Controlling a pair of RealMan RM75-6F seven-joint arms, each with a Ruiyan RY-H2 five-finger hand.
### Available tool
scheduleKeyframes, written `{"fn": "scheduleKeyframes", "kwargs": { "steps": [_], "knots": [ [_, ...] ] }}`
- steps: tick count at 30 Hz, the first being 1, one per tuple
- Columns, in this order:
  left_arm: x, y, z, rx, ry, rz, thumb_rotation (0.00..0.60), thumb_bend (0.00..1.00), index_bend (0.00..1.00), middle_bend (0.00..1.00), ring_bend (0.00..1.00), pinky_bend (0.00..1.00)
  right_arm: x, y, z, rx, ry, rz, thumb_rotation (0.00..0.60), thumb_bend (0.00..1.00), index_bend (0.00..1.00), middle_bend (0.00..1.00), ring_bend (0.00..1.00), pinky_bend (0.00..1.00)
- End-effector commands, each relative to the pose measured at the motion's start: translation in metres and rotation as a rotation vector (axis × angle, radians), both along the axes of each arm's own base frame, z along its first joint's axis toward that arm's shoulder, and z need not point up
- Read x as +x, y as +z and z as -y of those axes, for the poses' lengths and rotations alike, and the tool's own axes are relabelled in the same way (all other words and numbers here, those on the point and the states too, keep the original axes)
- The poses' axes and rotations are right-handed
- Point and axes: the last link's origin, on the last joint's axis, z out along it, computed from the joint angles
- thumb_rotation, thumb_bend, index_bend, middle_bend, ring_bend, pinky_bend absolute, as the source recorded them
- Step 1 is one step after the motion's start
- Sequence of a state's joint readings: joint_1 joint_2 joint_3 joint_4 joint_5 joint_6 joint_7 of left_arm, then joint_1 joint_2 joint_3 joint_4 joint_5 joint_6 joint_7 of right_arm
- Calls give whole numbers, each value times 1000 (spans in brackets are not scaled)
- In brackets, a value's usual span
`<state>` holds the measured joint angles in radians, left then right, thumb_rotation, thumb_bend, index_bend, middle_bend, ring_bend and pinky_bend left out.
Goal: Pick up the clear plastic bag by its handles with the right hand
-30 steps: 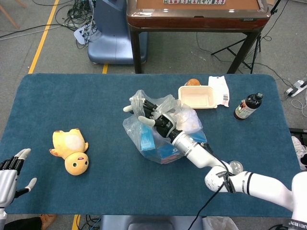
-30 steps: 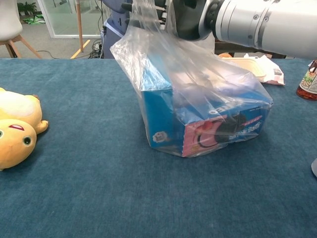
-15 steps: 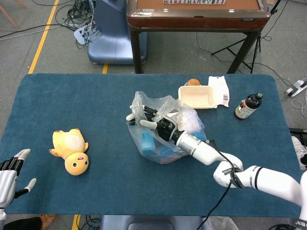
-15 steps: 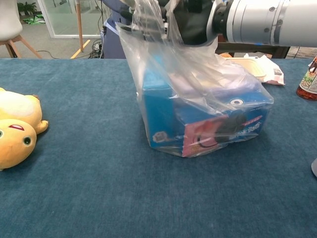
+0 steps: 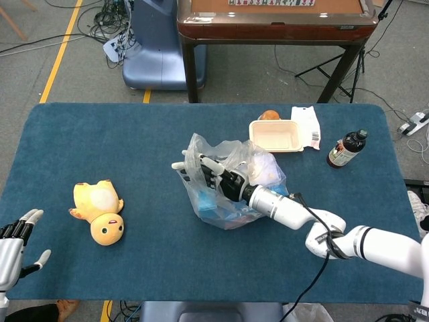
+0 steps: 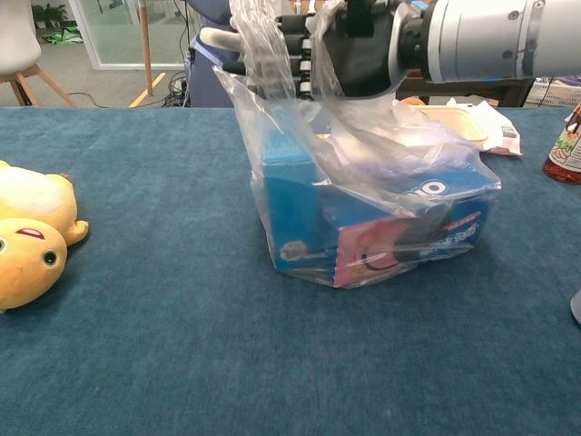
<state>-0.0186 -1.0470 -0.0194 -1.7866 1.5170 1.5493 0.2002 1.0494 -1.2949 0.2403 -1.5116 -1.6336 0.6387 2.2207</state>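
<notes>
Over at the far left corner of the desk (image 5: 80,134), the left hand (image 5: 15,241) waits near the edge with its fingers spread and nothing in them, well apart from everything that matters. Next along lies a yellow plush toy (image 5: 100,211), flat on the blue cloth and untouched.

Mid-desk sits the clear plastic bag (image 6: 363,209), its base resting on the cloth with a blue box (image 6: 295,204) and a pink-and-blue packet (image 6: 399,241) showing through the film. The bag's long side runs roughly left to right in the chest view, and its loose top gathers upward toward the back. That is where the right hand (image 6: 336,50) is: directly above the bag's mouth, reaching in from the right, so the handles (image 6: 263,45) lie right at and among its fingers (image 6: 295,54), not off to one side. Those dark fingers look nearly straight and spread open, with film draped over and between them, and they have not yet closed on the handles. By my reading the bag is not lifted yet; the coming move turns on closing around that bunched film and rising straight up.

Further right, behind the bag, a beige food tray (image 5: 276,135) and a dark bottle (image 5: 346,149) stand clear.
</notes>
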Motion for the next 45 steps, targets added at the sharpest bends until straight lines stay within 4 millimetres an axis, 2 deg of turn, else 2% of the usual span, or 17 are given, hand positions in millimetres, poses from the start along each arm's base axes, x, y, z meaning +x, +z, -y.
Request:
{"fn": "scheduleKeyframes", "kwargs": {
  "steps": [1, 4, 7, 11, 14, 17, 26, 31, 36, 45],
  "knots": [
    [0, 0, 0, 1, -2, 0, 600, 211, 146, 162, 209, 221, 5, 0, 2, 6, 10, 29, 262, 0, 68, 161, 78, 59],
    [1, 0, 0, 1, -4, 0, 600, 211, 146, 162, 209, 221, 10, -1, 5, 16, 20, 38, 243, 0, 85, 162, 76, 50],
    [1, 0, 1, 3, -4, 1, 600, 211, 145, 162, 209, 221, 12, -1, 8, 23, 26, 37, 243, 0, 191, 190, 76, 50],
    [1, 1, 1, 4, -3, 1, 600, 211, 146, 162, 209, 221, 11, -1, 11, 16, 14, 45, 242, 0, 319, 283, 82, 50],
    [1, 0, 1, 2, -6, 2, 600, 211, 146, 162, 209, 221, 9, 1, 14, 1, -8, 65, 242, 0, 401, 374, 146, 50],
    [1, 0, 0, 1, -10, 3, 600, 211, 146, 162, 209, 221, 7, 2, 15, -16, -34, 89, 245, 0, 490, 461, 237, 90],
    [2, 0, 0, 1, -11, 4, 600, 211, 146, 162, 210, 221, 1, 8, 19, -39, -110, 168, 345, 8, 572, 533, 355, 271],
    [2, 0, 0, 2, -16, 5, 600, 211, 146, 162, 209, 221, 0, 10, 20, -45, -126, 204, 353, 13, 583, 542, 409, 432],
    [2, 0, 1, 2, -15, 4, 600, 211, 146, 162, 210, 221, -1, 15, 21, -46, -143, 240, 357, 16, 594, 555, 457, 471],
    [1, -1, 0, -3, -14, 4, 600, 211, 146, 162, 210, 221, -7, 27, 24, -49, -184, 348, 359, 36, 596, 553, 458, 471]
  ]
}}
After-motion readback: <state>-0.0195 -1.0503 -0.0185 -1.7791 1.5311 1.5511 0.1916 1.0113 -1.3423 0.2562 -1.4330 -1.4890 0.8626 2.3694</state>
